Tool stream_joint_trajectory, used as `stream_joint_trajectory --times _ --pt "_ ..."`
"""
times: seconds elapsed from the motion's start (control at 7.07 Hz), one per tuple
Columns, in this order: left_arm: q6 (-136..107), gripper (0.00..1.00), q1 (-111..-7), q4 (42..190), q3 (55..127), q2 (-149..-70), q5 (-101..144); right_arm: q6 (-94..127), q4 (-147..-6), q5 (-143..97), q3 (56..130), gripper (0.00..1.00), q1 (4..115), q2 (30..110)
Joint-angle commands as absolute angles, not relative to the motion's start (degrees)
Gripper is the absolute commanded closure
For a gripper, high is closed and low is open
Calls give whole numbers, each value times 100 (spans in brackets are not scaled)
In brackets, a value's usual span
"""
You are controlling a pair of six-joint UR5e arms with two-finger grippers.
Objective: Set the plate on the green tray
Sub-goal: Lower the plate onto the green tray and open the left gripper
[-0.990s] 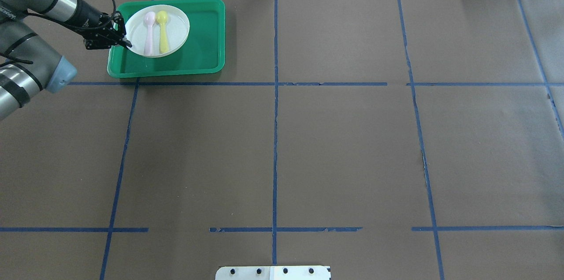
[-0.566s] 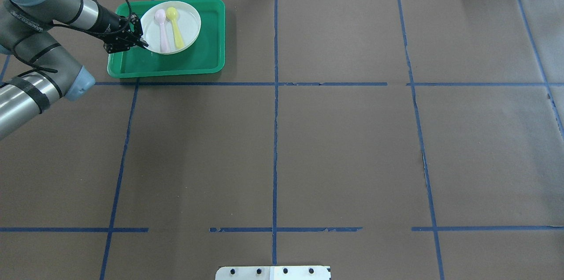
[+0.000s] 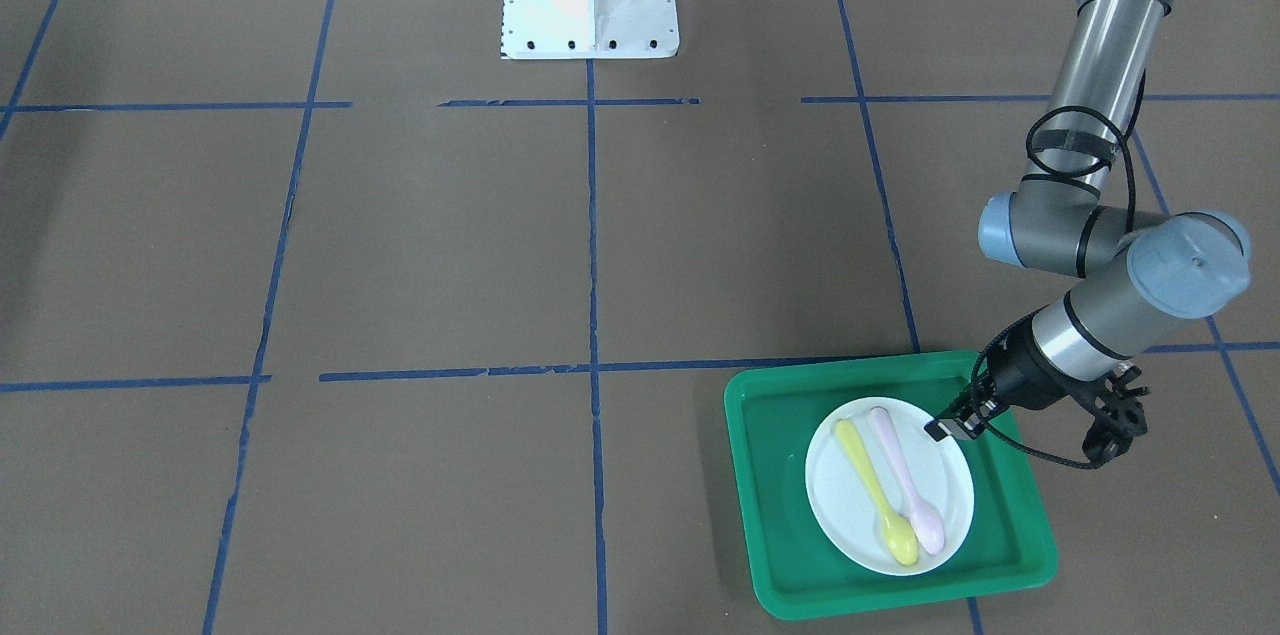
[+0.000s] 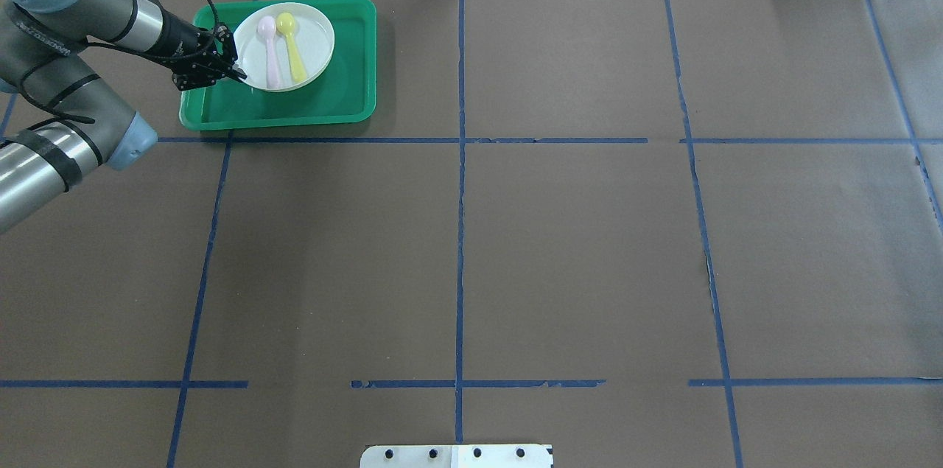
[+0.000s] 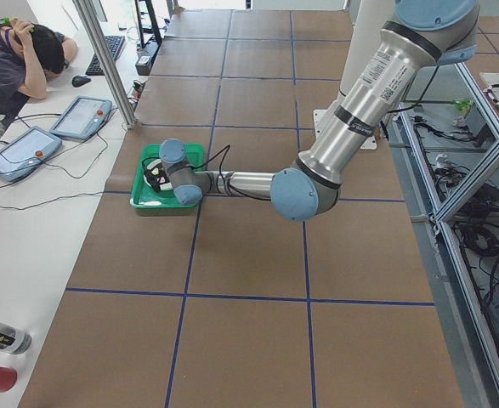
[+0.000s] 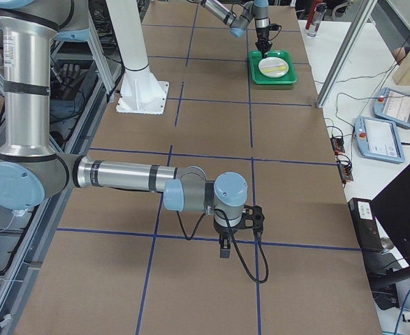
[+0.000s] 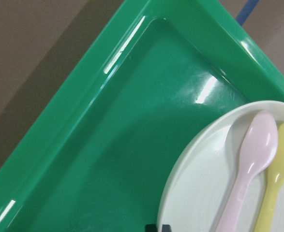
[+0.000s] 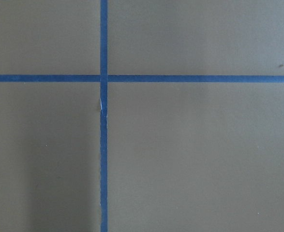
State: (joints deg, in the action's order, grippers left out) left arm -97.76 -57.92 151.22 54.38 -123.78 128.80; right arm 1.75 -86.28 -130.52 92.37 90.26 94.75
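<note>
Brown surface (image 4: pixel 560 247) crossed by blue tape lines (image 4: pixel 460 232), seen from above and from the sides. At its far left corner lies the green tray (image 4: pixel 346 96), and the plate (image 4: pixel 313 37) sits inside the tray's outline, near its middle. Whether the plate rests on the tray floor or hangs just above it cannot be told. A pink spoon (image 4: pixel 270 48) and a yellow spoon (image 4: pixel 292 48) lie side by side in the plate, bowls pointing away from the robot. The left pincer (image 4: pixel 234 72) is opening at the plate's near left rim, one dark fingertip showing at that rim in the wrist view. The right pincer (image 6: pixel 225 250) hangs low over bare surface, well apart from the tray; its opening cannot be told.
</note>
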Motion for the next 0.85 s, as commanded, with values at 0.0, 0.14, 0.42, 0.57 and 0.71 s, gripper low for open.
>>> stream_joint_trajectory --times 0.0,0.14,0.42,0.57,0.71 --pt "-9624 0 -5792 15442 5458 -12200 12867 176 -8631 -13052 9237 0 9026 9475" --pt "-9633 0 -5792 15442 5484 -12199 12876 176 -8631 -13052 9237 0 9026 9475" --pt "-9589 0 -5888 15408 5720 -12182 12902 176 -8631 -13052 9237 0 9026 9475" --pt "-9406 0 -6089 15181 6018 -12112 13320 176 -8631 -13052 9237 0 9026 9475" --pt "-8830 0 -6178 14587 6725 -11868 13533 176 -8631 -13052 9237 0 9026 9475"
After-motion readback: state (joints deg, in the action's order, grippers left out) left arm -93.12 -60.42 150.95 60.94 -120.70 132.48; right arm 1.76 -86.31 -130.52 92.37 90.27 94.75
